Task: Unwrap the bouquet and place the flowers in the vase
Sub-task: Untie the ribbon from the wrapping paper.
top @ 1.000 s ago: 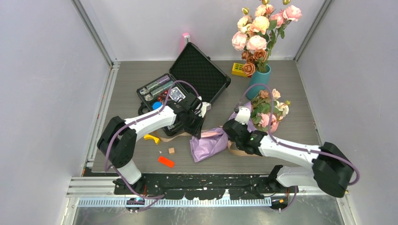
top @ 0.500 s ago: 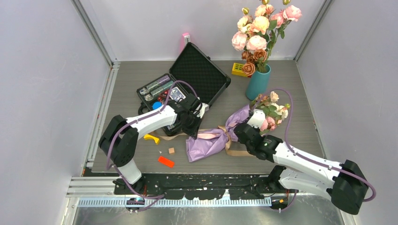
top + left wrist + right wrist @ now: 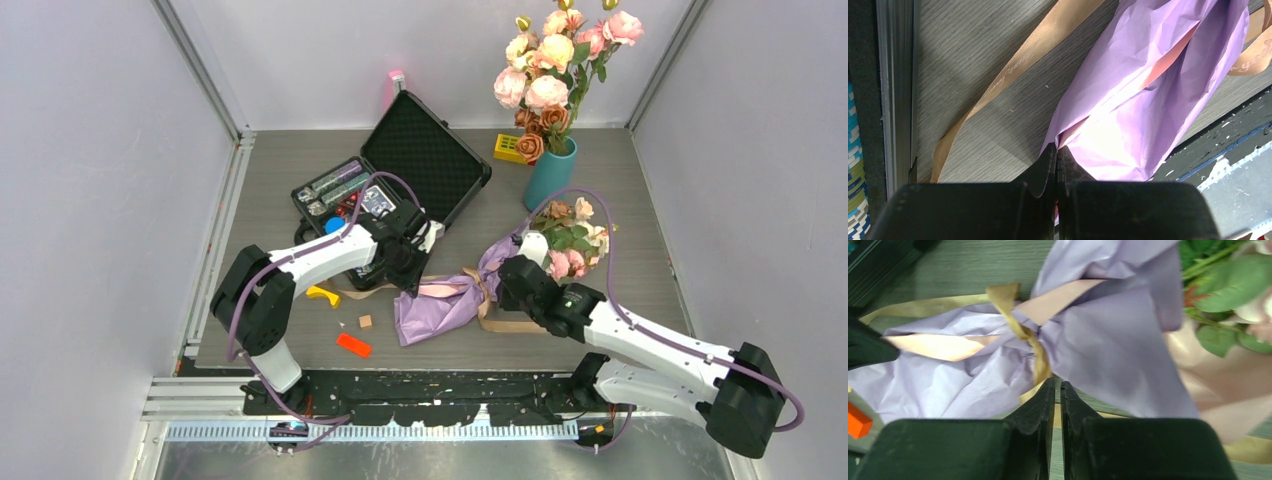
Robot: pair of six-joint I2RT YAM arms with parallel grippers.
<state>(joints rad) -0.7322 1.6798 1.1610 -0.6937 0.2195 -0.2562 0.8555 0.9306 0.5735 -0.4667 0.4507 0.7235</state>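
The bouquet [image 3: 460,295] lies flat on the table, just on the arms' side of the vase [image 3: 550,175]. Its flowers [image 3: 575,240] are at the end nearest the vase, and its paper tail points away from the vase toward the left arm. The vase already holds a bunch of big roses [image 3: 545,60], so little room is left at its mouth.

Your left gripper [image 3: 1057,150] is clenched on the paper edge at the end far from the vase. Treat it as your anchor: hold it firm and low so the bundle cannot slide.

Your right gripper [image 3: 1058,385] sits at the ribbon [image 3: 1023,332], right by the knot. Its jaws are nearly together with a thin slit between them. A ribbon tail runs down to the fingertips, but I cannot tell whether it is pinched.

The step in hand looks like undoing the knot.
- Make sure you have one loose tail and not the band around the paper, since pulling the band will only tighten it.
- Pull the tail along the table, away from the knot and away from the vase, slowly, against the left grip.
- Do not lift, or the whole bundle will rise and the flowers may sweep into the vase.
- If the paper bunches up at the knot, ease off and take the grip again closer to the knot.
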